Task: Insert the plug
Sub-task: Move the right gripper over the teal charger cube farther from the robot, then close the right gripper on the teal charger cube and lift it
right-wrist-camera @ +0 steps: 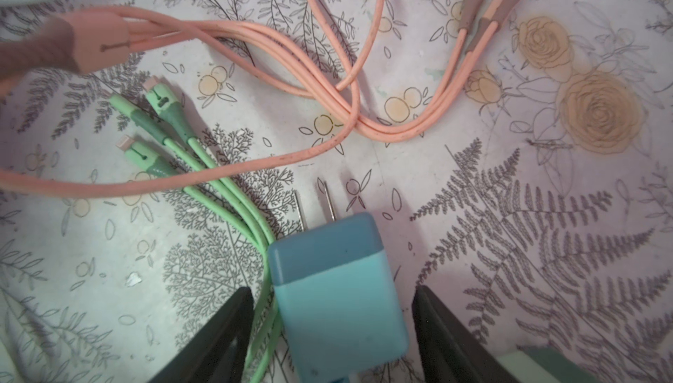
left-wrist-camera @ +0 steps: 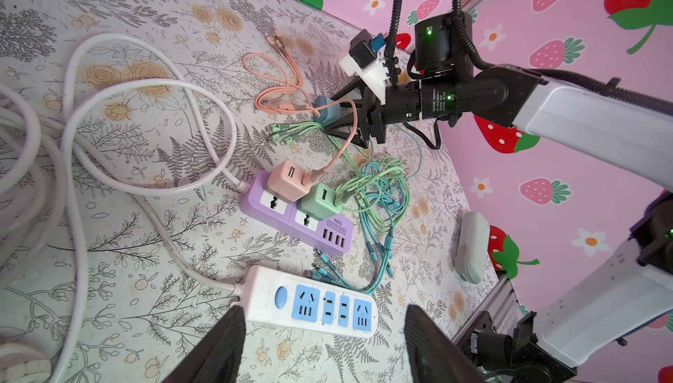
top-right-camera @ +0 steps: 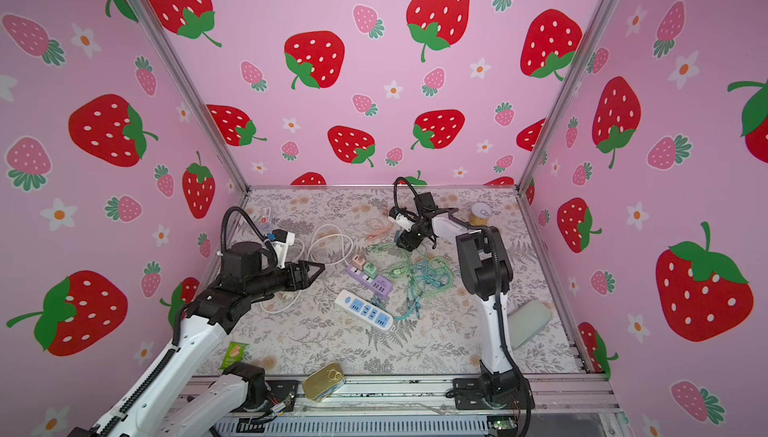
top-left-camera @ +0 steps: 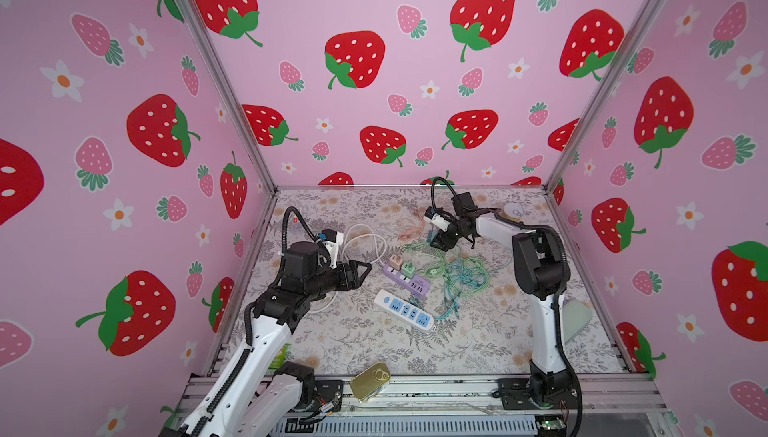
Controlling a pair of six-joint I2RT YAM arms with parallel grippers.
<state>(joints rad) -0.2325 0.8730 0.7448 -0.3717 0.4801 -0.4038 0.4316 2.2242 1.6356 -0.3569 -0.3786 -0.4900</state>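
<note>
Mid-table, the far power strip (top-left-camera: 407,279) is laid just behind the near power strip (top-left-camera: 405,310), side by side. A pair of chargers (left-wrist-camera: 291,182) is seated on the far power strip. A coiled cord (top-left-camera: 361,244) is spread to their left, a cable tangle (top-left-camera: 461,277) to their right. Further back, the plug (right-wrist-camera: 338,297) is found lying on the table (top-left-camera: 353,343), flanked by the jaws of the right gripper (right-wrist-camera: 333,292), touching neither. A tin (top-left-camera: 370,381) is parked at the front edge.

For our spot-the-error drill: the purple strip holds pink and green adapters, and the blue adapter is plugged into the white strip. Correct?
No. The blue adapter is not in the white strip; the right wrist view shows it lying on the table, prongs bare, between the open right jaws. The purple strip does hold the pink adapter and green adapter.
</note>
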